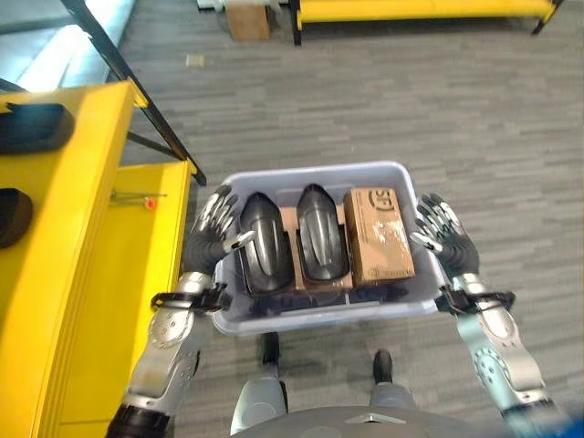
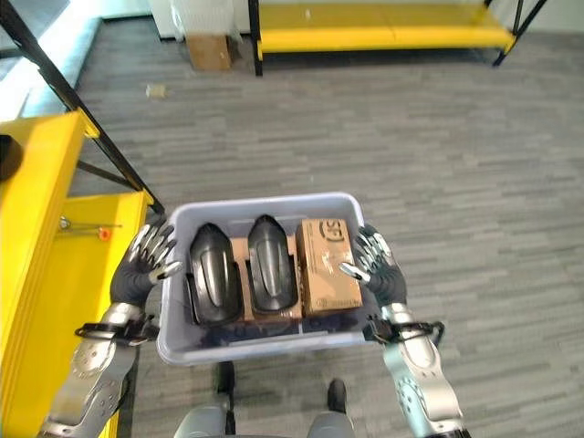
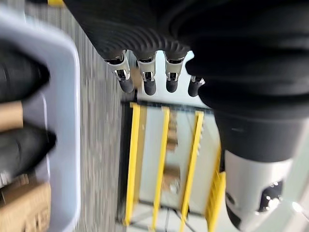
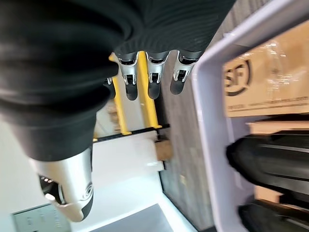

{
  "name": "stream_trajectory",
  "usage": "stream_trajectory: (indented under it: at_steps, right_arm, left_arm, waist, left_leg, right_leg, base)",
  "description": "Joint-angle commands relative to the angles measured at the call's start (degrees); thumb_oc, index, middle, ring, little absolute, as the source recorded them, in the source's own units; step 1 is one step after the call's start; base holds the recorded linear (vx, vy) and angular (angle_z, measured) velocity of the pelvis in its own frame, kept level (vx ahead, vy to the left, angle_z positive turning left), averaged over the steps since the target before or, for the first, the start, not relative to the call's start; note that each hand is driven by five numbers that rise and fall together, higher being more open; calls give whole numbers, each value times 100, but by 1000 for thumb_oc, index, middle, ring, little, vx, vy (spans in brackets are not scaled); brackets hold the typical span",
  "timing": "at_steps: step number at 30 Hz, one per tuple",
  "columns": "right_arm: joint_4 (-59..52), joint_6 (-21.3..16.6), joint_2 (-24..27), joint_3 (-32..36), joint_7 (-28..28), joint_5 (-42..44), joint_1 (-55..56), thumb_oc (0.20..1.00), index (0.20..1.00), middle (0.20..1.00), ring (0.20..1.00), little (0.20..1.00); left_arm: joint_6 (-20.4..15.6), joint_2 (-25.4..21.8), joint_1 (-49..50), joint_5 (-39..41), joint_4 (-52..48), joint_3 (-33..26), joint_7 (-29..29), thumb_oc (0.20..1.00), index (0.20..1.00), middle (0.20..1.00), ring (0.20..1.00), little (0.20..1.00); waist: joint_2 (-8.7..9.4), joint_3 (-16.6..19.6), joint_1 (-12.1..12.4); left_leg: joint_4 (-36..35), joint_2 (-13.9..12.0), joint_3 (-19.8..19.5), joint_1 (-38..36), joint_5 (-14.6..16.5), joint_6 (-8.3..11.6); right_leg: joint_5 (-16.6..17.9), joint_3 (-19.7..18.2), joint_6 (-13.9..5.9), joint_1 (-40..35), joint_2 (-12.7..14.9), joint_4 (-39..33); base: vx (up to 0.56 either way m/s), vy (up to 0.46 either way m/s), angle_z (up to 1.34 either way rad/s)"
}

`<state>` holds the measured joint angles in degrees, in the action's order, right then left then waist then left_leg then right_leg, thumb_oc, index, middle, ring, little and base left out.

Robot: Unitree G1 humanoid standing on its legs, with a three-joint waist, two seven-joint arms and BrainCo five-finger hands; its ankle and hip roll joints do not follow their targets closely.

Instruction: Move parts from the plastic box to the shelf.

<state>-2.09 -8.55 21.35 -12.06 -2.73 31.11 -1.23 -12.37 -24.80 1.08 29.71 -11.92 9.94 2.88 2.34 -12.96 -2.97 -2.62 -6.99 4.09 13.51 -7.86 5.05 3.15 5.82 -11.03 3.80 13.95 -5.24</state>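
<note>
A pale grey plastic box (image 1: 310, 172) stands on the floor in front of me. Inside lie two black moulded parts (image 1: 265, 242) (image 1: 321, 233) side by side, with a brown cardboard carton (image 1: 379, 233) to their right. My left hand (image 1: 212, 233) hovers open above the box's left side, fingers straight and thumb over the rim. Above the right side my right hand (image 1: 445, 235) does the same. The wrist views show straight fingers (image 3: 147, 77) (image 4: 154, 77) beside the box wall (image 4: 212, 121). The yellow shelf (image 1: 64, 246) stands close at my left.
Black items (image 1: 32, 128) rest on the yellow shelf's upper level, and a black slanted brace (image 1: 137, 91) rises behind it. Across the grey floor stand another yellow rack (image 1: 429, 9) and a cardboard box (image 1: 248, 18).
</note>
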Motion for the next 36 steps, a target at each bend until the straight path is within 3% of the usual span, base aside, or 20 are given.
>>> stream_trajectory:
  at_steps: [1, 6, 8, 17, 26, 36]
  right_arm:
    - [-87, -419, -63, 93, -237, -93, -357, 1000, 1000, 1000, 1000, 1000]
    - [615, -405, -372, -543, -783, -300, -1521, 1000, 1000, 1000, 1000, 1000]
    - [634, -414, -377, -546, -785, -300, -1544, 1000, 1000, 1000, 1000, 1000]
    - [963, -617, -847, -887, -1531, -479, -3161, 1000, 1000, 1000, 1000, 1000]
    - [961, -736, -700, -515, -2108, -988, -3816, 1000, 1000, 1000, 1000, 1000]
    - [925, -732, -537, -370, -2309, -1230, -4019, 1000, 1000, 1000, 1000, 1000]
  left_arm:
    - [-437, -32, -141, -208, -250, -210, 223, 1000, 1000, 1000, 1000, 1000]
    - [-471, 31, -540, -232, -63, 99, 548, 1000, 1000, 1000, 1000, 1000]
    - [-474, 30, -554, -234, -56, 95, 550, 1000, 1000, 1000, 1000, 1000]
    - [-592, 247, -1413, -521, 133, 375, 1289, 1000, 1000, 1000, 1000, 1000]
    - [-669, 281, -1664, -660, 63, 354, 1614, 1000, 1000, 1000, 1000, 1000]
    - [-706, 243, -1648, -749, 36, 339, 1721, 1000, 1000, 1000, 1000, 1000]
  waist:
    - [26, -81, 92]
    - [-50, -566, 253]
    - [-47, -568, 255]
    - [-119, -1395, 354]
    - [-140, -1666, 392]
    - [-197, -1683, 430]
  left_leg:
    - [619, -526, 345, -220, 516, 223]
    - [675, -517, 386, 161, 421, 249]
    - [687, -519, 388, 177, 425, 248]
    - [1009, -494, 387, 947, 420, 232]
    - [1204, -400, 271, 1438, 470, 206]
    - [1261, -336, 234, 1598, 515, 203]
  right_leg:
    - [31, 20, -86, 227, 541, 458]
    - [157, -1, -83, 674, 563, 476]
    - [157, -8, -83, 692, 562, 484]
    - [257, -120, -49, 1546, 575, 815]
    - [288, -134, -10, 1884, 594, 889]
    - [244, -114, 12, 2019, 611, 935]
  base:
    - [-141, -19, 1]
    - [-87, -13, -4]
    - [-49, -3, 0]
    - [-81, -4, 2]
    - [-8, -3, 0]
    - [0, 0, 0]
